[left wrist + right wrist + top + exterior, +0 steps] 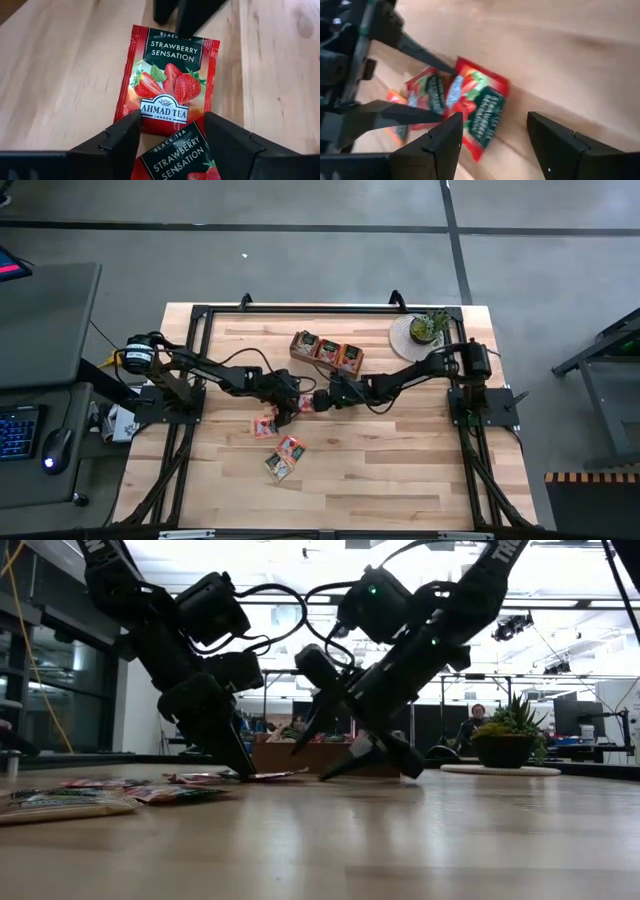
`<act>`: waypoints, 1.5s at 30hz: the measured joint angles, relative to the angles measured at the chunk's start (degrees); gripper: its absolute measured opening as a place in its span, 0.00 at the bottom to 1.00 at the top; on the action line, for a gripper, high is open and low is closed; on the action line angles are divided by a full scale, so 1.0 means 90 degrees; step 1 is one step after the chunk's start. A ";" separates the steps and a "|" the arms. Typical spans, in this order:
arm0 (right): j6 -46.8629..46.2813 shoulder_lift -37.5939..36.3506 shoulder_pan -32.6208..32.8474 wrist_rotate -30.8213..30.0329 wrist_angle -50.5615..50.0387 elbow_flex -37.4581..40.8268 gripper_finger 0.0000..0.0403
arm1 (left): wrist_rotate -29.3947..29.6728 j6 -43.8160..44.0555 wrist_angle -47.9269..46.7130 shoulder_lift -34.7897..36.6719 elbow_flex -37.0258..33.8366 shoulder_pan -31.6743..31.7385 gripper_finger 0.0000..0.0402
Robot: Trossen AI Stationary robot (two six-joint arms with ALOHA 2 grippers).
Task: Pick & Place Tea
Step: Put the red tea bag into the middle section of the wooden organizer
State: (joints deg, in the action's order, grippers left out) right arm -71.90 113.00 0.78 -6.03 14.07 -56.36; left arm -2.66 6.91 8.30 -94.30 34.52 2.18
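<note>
Roughly five red sachets [279, 442] mid-table, more packed in wooden tray [327, 352] beyond. Left gripper [292, 408] and right gripper [322, 401] both spread, holding nothing, straddling one sachet [167, 80]. Potted plant [427, 328] far right.

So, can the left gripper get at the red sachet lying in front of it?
Probably yes. The left gripper is open, low over the table, and the red sachet lies flat right ahead. The right gripper, also open, is close opposite and might crowd it.
</note>
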 joint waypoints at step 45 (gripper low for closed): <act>0.1200 -0.0392 0.0133 0.0402 -0.0847 -0.0014 0.00 | 0.0015 0.0056 -0.0164 0.0241 0.0019 -0.0034 0.54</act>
State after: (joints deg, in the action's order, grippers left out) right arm -61.10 109.47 1.98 -2.41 6.44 -56.48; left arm -2.52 7.41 6.82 -92.13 34.70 1.87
